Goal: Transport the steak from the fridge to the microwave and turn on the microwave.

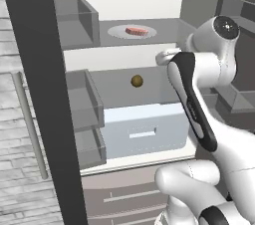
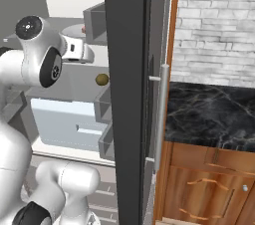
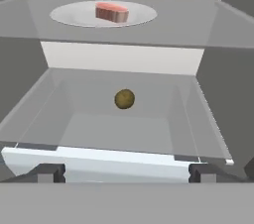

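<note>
A white robot arm reached into the open fridge (image 1: 149, 0). The steak (image 3: 112, 12), a small pinkish slab, lay on a pale plate (image 3: 69, 15) on the upper shelf (image 3: 198, 27), upper centre of the hand view. A small brown ball (image 3: 124, 98) sat on the shelf below, mid-frame. The gripper (image 3: 126, 172) pointed at the lower shelf, its two dark fingers (image 3: 49, 172) spread wide apart at the bottom corners of the hand view, grasping nothing.

Likely risks: the gripper was aimed below the steak, so it would need to rise; it might knock the upper shelf's front edge, or close on the ball instead. The flat steak could slide on the plate as the fingers close on it.

The right base view showed a dark stone surface (image 2: 214, 114) and brick wall (image 2: 219, 25) beside the fridge; the left base view showed the pale drawer (image 1: 144, 129).
</note>
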You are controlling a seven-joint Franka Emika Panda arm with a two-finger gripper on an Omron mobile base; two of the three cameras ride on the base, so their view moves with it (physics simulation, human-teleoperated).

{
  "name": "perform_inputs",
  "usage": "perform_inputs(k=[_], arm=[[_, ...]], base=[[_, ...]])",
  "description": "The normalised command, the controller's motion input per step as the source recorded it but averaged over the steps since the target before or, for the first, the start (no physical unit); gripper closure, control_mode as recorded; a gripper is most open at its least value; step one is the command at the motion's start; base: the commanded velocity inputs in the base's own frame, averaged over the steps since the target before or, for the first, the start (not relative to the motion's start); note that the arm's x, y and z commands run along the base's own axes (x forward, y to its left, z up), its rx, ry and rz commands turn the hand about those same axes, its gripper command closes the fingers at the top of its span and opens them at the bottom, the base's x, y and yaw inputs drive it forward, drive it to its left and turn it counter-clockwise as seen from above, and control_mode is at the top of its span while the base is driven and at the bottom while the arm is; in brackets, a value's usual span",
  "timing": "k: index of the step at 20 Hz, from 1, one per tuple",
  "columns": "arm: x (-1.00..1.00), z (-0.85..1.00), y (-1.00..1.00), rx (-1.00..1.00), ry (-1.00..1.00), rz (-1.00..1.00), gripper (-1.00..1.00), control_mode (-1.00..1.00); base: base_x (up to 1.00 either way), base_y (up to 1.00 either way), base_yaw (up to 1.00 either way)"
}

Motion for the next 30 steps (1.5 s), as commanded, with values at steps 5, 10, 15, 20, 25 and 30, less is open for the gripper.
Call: perform_inputs(k=[5, 10, 15, 20, 25, 30], arm=[[0.0, 0.49, 0.07, 0.0, 0.0, 0.0, -1.0, -1.0], [0.0, 0.46, 0.01, 0.0, 0.0, 0.0, -1.0, -1.0], [0.14, 0.35, 0.03, 0.03, 0.0, 0.0, -1.0, -1.0], [0.21, 0.2, 0.0, 0.08, 0.0, 0.05, -1.0, -1.0], [0.33, 0.06, 0.1, 0.02, 0.07, 0.05, -1.0, -1.0], [0.38, 0.0, 0.07, 0.0, 0.05, 0.01, -1.0, -1.0]], base=[[0.0, 0.0, 0.0], [0.0, 0.0, 0.0], [0.0, 0.0, 0.0], [0.0, 0.0, 0.0], [0.0, 0.0, 0.0], [0.0, 0.0, 0.0]])
